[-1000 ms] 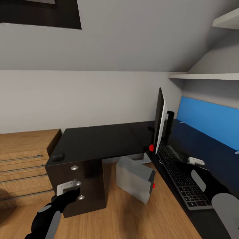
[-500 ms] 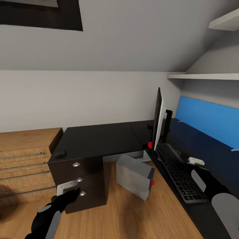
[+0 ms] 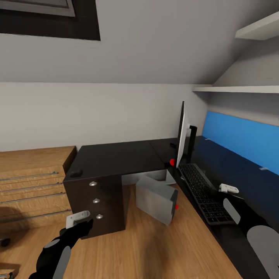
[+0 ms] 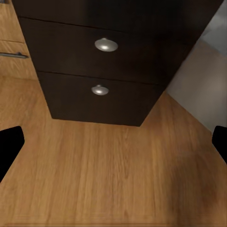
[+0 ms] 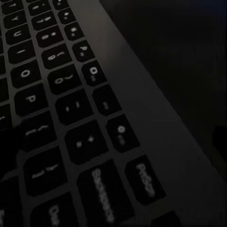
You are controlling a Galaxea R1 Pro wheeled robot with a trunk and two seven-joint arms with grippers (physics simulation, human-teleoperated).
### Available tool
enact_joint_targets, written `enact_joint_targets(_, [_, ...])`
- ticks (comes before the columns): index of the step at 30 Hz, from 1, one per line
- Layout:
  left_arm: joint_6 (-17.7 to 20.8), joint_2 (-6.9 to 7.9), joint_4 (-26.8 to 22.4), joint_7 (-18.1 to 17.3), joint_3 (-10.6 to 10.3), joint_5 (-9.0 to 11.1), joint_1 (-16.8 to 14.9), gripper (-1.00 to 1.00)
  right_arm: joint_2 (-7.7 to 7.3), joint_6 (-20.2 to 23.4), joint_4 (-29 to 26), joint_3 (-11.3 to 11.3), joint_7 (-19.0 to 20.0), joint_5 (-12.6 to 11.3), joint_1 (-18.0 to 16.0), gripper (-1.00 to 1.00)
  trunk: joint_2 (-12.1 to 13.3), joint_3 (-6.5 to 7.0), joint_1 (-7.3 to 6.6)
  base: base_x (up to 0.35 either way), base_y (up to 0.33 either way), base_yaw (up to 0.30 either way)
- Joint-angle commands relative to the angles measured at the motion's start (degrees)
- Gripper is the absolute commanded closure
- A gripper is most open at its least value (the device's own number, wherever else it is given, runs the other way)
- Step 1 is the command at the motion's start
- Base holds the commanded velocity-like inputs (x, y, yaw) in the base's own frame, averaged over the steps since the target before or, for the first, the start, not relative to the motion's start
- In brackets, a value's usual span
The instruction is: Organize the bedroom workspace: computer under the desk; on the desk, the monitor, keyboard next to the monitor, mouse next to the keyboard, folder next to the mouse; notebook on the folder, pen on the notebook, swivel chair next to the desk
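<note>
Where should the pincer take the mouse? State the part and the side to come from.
Grip the mouse across its two flanks, coming straight down from above. It is small and rounded and lies low on the desk top at the corner over the drawers, so probably only its sides offer opposing faces. Its heading is too small to read.

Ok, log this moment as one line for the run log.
grey tower computer: floor, beside the glossy black desk | dark-keyed keyboard: on desk by thin monitor | small dark mouse: desk corner

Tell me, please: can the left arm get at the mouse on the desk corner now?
Probably not yet: the left gripper hangs low before the drawers, while the mouse lies above on the desk.
</note>
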Motion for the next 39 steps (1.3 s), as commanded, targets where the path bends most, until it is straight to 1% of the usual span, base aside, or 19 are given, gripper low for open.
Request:
enact_joint_targets(1, [0.2, -0.03, -0.1, 0.4, 0.0, 0.6, 0.0, -1.00, -0.09, 0.2, 1.2, 0.5, -0.4, -0.5, 0.0, -1.00, 0.0, -0.07, -0.01, -0.151, 0.000, 0.000])
enact_joint_targets(17, [0.2, -0.03, -0.3, 0.4, 0.1, 0.6, 0.0, -1.00, -0.09, 0.2, 1.1, 0.4, -0.4, -0.5, 0.0, -1.00, 0.0, -0.07, -0.01, -0.274, 0.000, 0.000])
enact_joint_targets(29, [0.2, -0.03, -0.2, 0.5, 0.0, 0.6, 0.0, -1.00, -0.09, 0.2, 1.1, 0.4, -0.4, -0.5, 0.0, -1.00, 0.0, -0.07, -0.01, -0.038, 0.000, 0.000])
enact_joint_targets(39, [0.2, -0.03, -0.2, 0.5, 0.0, 0.6, 0.0, -1.00, -0.10, 0.2, 1.1, 0.4, -0.4, -0.5, 0.0, -1.00, 0.0, -0.07, -0.01, -0.238, 0.000, 0.000])
